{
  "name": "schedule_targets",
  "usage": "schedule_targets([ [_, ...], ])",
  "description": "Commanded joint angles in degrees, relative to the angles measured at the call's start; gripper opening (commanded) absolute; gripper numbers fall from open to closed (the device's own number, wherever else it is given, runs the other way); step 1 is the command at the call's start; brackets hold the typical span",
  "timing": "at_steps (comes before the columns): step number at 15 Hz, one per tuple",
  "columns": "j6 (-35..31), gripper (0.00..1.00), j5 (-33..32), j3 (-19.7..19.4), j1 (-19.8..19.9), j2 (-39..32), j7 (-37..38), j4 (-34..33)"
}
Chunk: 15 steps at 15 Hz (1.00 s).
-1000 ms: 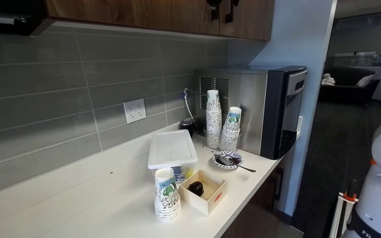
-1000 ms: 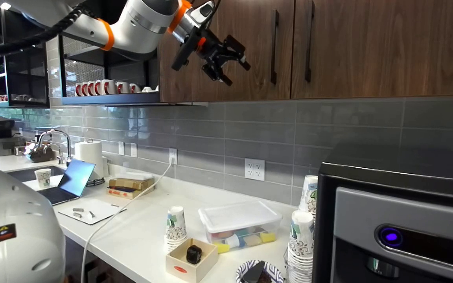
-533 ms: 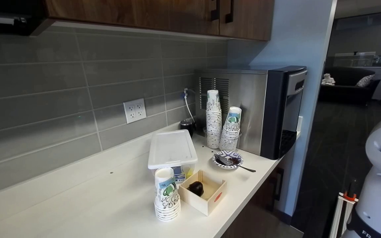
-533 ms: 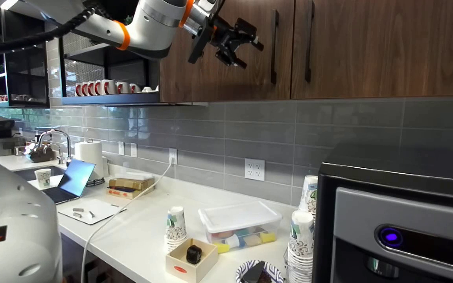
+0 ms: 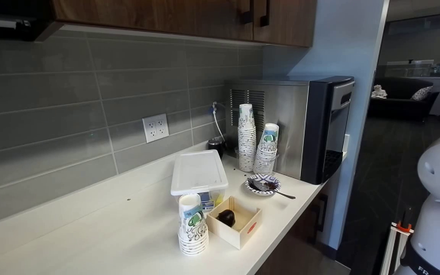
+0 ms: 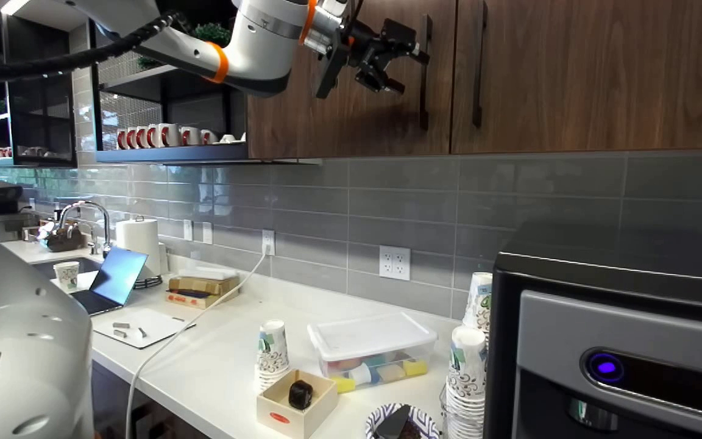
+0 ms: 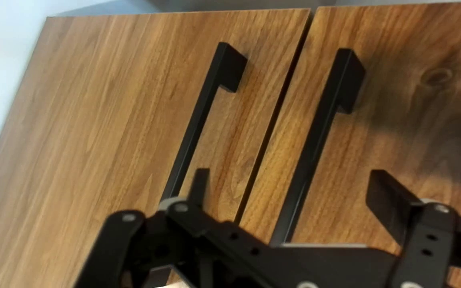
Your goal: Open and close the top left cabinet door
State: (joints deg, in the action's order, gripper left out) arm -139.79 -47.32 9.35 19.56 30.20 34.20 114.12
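The top left cabinet door (image 6: 363, 137) is flat brown wood-grain and shut. Its dark bar handle (image 6: 424, 113) stands by its right edge. The door (image 5: 147, 15) and handle (image 5: 248, 16) show at the top of an exterior view. In the wrist view, which looks upside down, the door (image 7: 398, 136) is at right and its handle (image 7: 314, 140) runs between the finger tips. My gripper (image 6: 409, 71) is open and empty in front of the door, its tips close to the handle. It also shows in the wrist view (image 7: 290, 186). I cannot tell whether it touches.
Another door (image 7: 114, 100) with its own handle (image 7: 198, 116) adjoins across a thin gap. Open shelves with mugs (image 6: 168, 135) are left of the door. Below, the counter bears a plastic bin (image 6: 372, 341), a wooden box (image 6: 299, 405), cup stacks (image 6: 273, 350) and an ice machine (image 6: 619, 292).
My open gripper has moved right and up along the door toward its handle in an exterior view. It has left the top of another exterior view. The door has not moved.
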Motion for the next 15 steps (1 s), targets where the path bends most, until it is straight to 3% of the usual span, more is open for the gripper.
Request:
schedule_targets([
  [1, -1.35, 1.00, -5.78, 0.43, 0.49, -3.07, 7.29, -2.86],
  [15, 1.14, 1.00, -18.56, -4.12, -2.82, -4.55, 24.83, -3.28],
])
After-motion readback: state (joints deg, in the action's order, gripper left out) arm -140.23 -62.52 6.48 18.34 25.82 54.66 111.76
